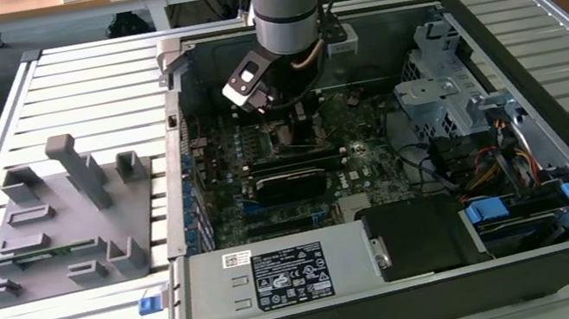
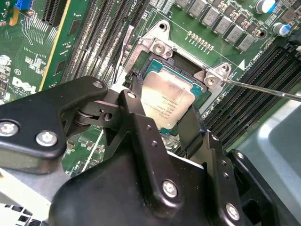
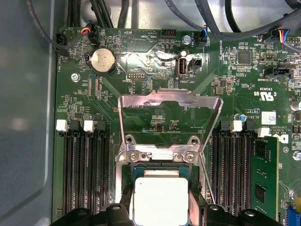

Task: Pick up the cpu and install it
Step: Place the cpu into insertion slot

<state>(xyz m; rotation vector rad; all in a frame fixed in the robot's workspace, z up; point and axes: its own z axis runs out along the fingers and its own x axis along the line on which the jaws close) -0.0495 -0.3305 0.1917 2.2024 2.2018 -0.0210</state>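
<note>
The cpu (image 2: 165, 100), a flat square chip with a pale silver top, sits between my gripper's (image 2: 162, 101) two black fingers (image 2: 135, 92) directly over the open motherboard socket (image 2: 155, 70). In the first wrist view the cpu (image 3: 161, 200) lies level within the socket frame, and my gripper (image 3: 161, 212) is shut on its two opposite edges. The socket's metal load plate (image 3: 169, 117) stands swung open beyond it. In the exterior view the arm reaches down into the open computer case, with the gripper (image 1: 273, 107) low over the board's upper middle.
Black memory slots (image 3: 84, 169) flank the socket, and a green memory stick (image 3: 263, 174) stands in one. A thin metal lever rod (image 2: 263, 90) sticks out beside the socket. Case walls (image 1: 174, 65), a drive cage (image 1: 444, 96) and cables surround the board. A grey fixture tray (image 1: 62, 225) lies outside.
</note>
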